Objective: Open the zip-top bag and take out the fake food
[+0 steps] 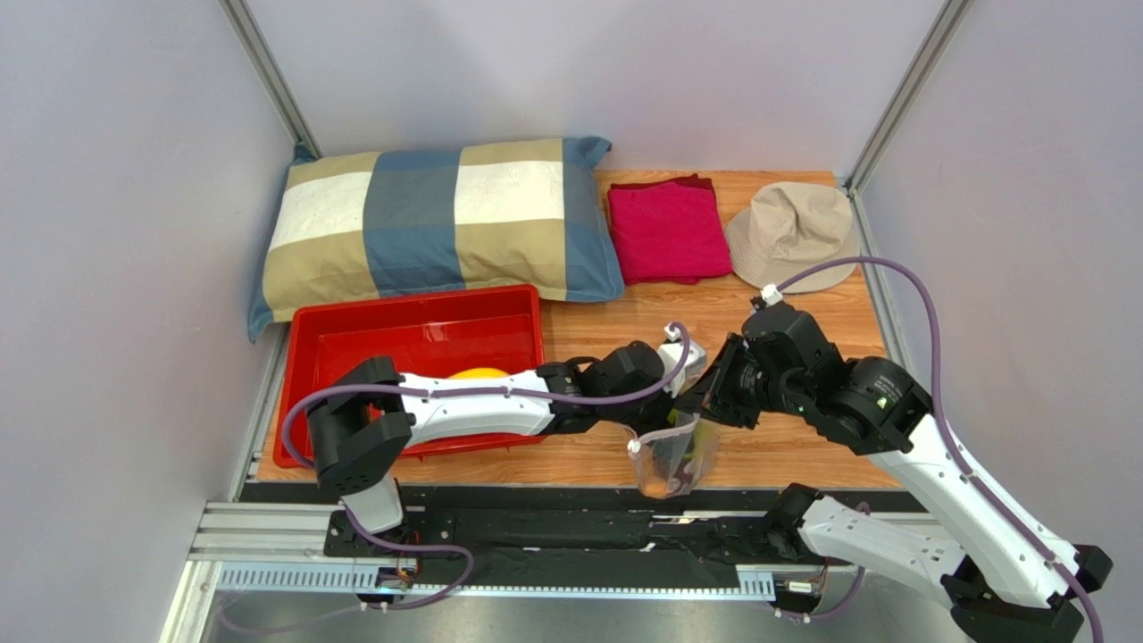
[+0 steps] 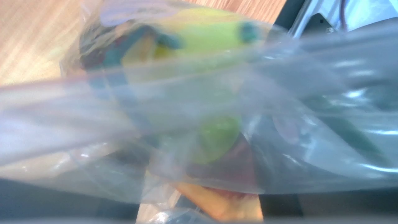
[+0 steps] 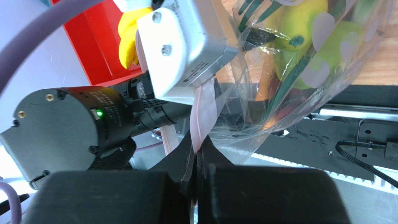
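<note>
The zip-top bag (image 1: 667,462) hangs in the air by the front edge of the table (image 1: 590,460). The fake food (image 3: 299,28) sits bunched at its bottom, too mixed up to count. The right gripper (image 3: 196,151) is pressed tight on the pink zip strip. The left gripper (image 1: 678,382) is at the bag's mouth, and it is spread. The bag looks soft, light and slippery, so the stiffer strip is the best place to hold. Farther back are one red tray (image 1: 336,335) with one yellow piece (image 1: 476,374), one pillow (image 1: 429,221), one red cloth (image 1: 667,231) and one hat (image 1: 792,235).

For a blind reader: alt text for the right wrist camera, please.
The right claw is shut on the pink zip strip of a clear plastic bag holding toy fruit. The left arm sits close beside it, a red tray behind.
</note>
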Available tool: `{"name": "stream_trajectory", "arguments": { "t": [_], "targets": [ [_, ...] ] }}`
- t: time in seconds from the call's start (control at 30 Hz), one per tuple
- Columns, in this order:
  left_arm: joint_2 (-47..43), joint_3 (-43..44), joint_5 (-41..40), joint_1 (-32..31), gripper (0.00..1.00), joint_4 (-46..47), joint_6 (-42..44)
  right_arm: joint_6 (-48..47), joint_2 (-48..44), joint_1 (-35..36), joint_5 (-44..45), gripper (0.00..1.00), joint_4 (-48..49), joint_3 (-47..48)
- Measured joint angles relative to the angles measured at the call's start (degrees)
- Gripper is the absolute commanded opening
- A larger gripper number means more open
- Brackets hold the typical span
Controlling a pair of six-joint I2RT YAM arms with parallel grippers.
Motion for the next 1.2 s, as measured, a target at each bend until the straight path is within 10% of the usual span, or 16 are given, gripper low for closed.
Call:
{"name": "stream_trajectory", "arguments": {
  "t": [0.5, 0.97, 1.2],
  "targets": [
    [6.7, 2.0, -5.2, -2.4, 0.82, 3.1, -1.8, 3.3, -6.0, 0.0, 0.0, 0.0, -1.2, -5.6],
    [6.5, 2.4, -9.4, -2.6, 0.0, 2.5, -1.7, 2.1, -6.4, 0.0, 0.5, 0.0, -3.3, -4.7],
    [1.0, 1.9, -8.5, -2.3, 0.14, -2.7, -1.0, -1.5, -6.4, 0.0, 2.4, 0.0, -4.0, -4.0]
  ]
}}
